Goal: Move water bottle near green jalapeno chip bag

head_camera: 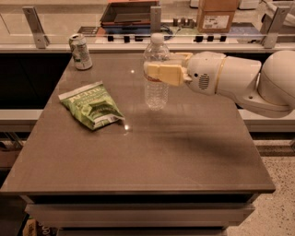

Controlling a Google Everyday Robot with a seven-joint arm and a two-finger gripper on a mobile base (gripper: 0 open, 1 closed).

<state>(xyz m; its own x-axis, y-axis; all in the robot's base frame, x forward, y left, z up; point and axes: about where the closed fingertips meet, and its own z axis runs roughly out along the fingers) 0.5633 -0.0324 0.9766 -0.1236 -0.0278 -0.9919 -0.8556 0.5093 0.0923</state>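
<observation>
The water bottle is a clear ribbed plastic bottle with a white cap, upright over the far middle of the table. My gripper reaches in from the right and is shut on the bottle at its label band; the cream fingers cover the label. I cannot tell whether the bottle's base touches the table. The green jalapeno chip bag lies flat and crumpled on the left part of the table, about a bottle's height to the left of the bottle.
A green-white drink can stands at the table's far left corner. The brown table is bounded behind by a counter with a rail, a tray and a cardboard box. My white arm spans the right side.
</observation>
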